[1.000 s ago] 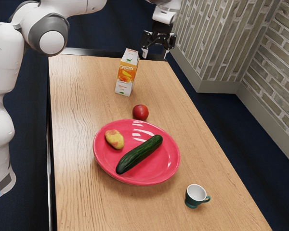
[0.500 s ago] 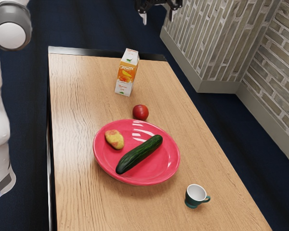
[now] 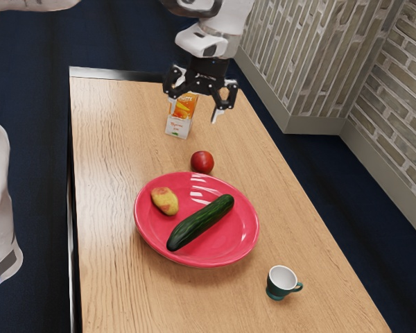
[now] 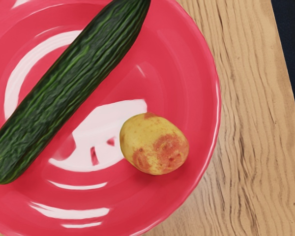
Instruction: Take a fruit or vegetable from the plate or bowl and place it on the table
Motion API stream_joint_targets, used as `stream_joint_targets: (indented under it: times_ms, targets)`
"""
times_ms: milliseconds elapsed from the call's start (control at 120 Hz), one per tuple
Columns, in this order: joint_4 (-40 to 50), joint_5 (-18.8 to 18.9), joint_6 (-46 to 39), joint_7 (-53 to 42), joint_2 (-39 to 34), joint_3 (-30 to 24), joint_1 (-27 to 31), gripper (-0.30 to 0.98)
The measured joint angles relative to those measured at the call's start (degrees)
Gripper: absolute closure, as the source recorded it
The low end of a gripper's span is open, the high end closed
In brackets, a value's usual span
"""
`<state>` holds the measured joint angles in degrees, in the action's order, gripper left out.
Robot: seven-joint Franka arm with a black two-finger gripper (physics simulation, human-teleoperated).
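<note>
Cucumber (image 3: 201,223) and potato (image 3: 165,201) both lie on the plate (image 3: 246,229), apart from each other. The cucumber is long, with rounded ends, and its dark green skin has fine wrinkles along the length. The potato is short and oval, yellow with reddish patches and small spots, and it rests nearer to the rim. The plate is round, pink-red and glossy, a little hollow, with a smooth raised rim and white reflections. Between the two vegetables there is a band of bare plate. The gripper (image 3: 195,111) is above the table (image 3: 111,208), with its fingers spread apart and nothing pinched; in the exterior view it covers the upper part of the juice carton (image 3: 178,127), which is upright and boxy, orange and white. A round red apple (image 3: 202,161) sits just beside the rim, between the plate and the carton. On the plate's other side, near it but apart, stands a small cup (image 3: 277,286), dark green outside and white inside. The table is of light wood with streaky grain; a strip of this wood runs between the rim and the long edge at the exterior view's left.
</note>
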<state>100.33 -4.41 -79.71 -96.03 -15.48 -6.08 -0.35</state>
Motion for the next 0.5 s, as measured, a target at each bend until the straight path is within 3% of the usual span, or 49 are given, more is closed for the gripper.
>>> stream_joint_targets:
  times_ms: [267, 500]
  targets:
    - [4.7, 0.3, -5.2, 2.1, 0.9, -0.4, -4.9, 0.0]
    - [3.0, 0.7, -10.9, 4.0, 10.8, 0.0, -6.6, 0.0]
